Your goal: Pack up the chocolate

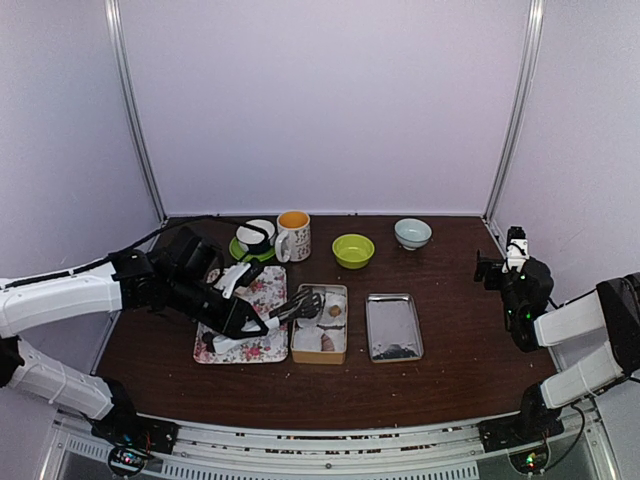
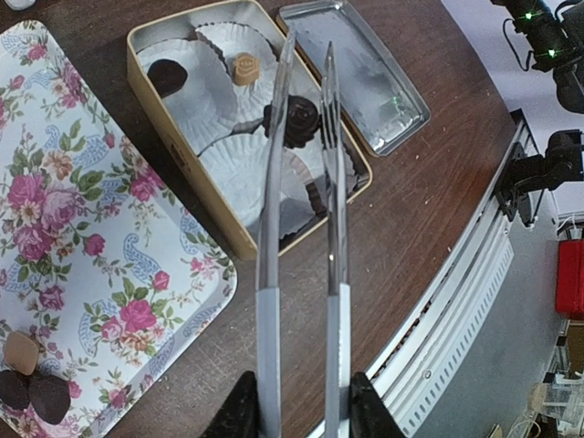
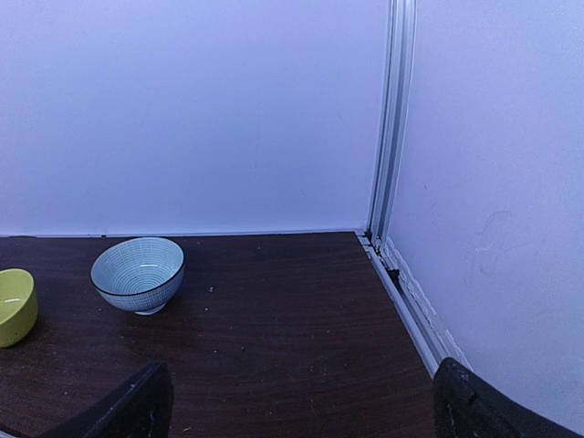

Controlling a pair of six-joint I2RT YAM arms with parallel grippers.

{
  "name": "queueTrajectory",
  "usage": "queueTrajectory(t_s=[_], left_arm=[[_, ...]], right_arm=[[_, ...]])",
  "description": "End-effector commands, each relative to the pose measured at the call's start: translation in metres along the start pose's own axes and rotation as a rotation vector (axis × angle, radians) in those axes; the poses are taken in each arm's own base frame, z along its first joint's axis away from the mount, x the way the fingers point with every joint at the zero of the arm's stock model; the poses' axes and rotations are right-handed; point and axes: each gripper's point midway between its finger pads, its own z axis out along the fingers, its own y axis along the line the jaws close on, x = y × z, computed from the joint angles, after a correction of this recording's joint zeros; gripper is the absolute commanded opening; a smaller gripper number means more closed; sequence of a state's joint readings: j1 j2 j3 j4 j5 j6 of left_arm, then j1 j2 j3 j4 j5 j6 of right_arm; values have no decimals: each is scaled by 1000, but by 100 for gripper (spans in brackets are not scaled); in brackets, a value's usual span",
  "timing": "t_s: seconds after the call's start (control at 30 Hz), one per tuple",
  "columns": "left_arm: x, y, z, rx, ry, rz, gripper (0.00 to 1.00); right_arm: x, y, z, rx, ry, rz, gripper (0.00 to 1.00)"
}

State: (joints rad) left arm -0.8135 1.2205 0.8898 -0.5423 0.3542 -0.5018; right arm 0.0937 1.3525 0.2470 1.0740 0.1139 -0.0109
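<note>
Clamping tongs (image 2: 271,228) in left gripper (image 2: 297,401), tips open over chocolate (image 2: 297,117) in tin (image 2: 182,155). Might squirt out sideways under the squeeze, missing its paper cup (image 2: 246,173). Gaping empty at right gripper (image 3: 306,406), by table's (image 2: 438,210) right edge.

Floral tray (image 2: 100,219) cut by the left and bottom edges of the left wrist view; tongs (image 2: 271,237) and left gripper (image 2: 303,408) cut off at its bottom edge; tong arms covering part of one dark chocolate (image 2: 301,117); green bowl (image 3: 14,306) cut by the right wrist view's left edge; tin (image 1: 294,335) contents too small to count from above.
</note>
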Motion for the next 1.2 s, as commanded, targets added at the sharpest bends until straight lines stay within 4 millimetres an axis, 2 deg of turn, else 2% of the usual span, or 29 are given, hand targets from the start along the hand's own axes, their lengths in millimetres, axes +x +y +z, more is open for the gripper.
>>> queueTrajectory(t_s=[0.0, 0.57, 0.73, 0.97, 1.17], left_arm=[[-1, -10, 3, 32, 15, 43, 25], [28, -3, 17, 24, 127, 15, 24], [25, -1, 16, 2, 112, 23, 26], [20, 1, 15, -13, 98, 26, 37], [14, -1, 9, -25, 76, 38, 41]], right_arm=[[-2, -5, 1, 26, -10, 12, 100], [-3, -5, 1, 25, -11, 12, 100], [-3, -5, 1, 26, -11, 12, 100], [-2, -5, 1, 26, -11, 12, 100], [-2, -5, 1, 25, -10, 12, 100]])
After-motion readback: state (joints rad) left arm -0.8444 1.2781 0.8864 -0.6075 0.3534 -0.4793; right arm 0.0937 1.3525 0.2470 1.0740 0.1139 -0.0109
